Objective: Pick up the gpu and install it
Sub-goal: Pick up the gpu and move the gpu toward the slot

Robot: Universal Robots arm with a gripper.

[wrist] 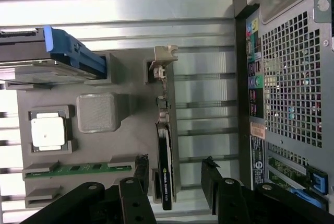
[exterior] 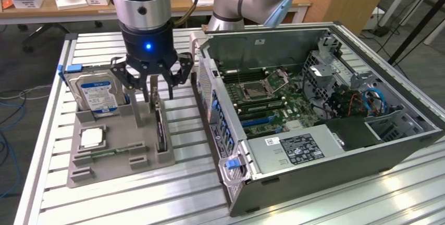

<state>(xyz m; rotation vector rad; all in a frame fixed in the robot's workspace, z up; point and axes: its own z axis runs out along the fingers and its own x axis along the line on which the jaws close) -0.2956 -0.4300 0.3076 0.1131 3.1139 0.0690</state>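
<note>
Currently the gripper (exterior: 154, 87) is held with its fingers spread apart just above the gpu (exterior: 161, 130), which is stood on edge, untouched, in the grey holder (exterior: 104, 175). In the exterior view, the open computer case (exterior: 334, 172) is seen at the holder's three o'clock.

This is a robotics lab or workshop. A robot arm (exterior: 143, 6) with a gripper (exterior: 151, 97) hangs over a slotted aluminium bench (exterior: 174, 199) that bears an opened computer tower (exterior: 313, 170) and a grey parts fixture (exterior: 104, 175). Cluttered wooden desks (exterior: 62, 14) stand at the far side, and cables (exterior: 10, 100) lie on the floor at the exterior view's left.
</note>
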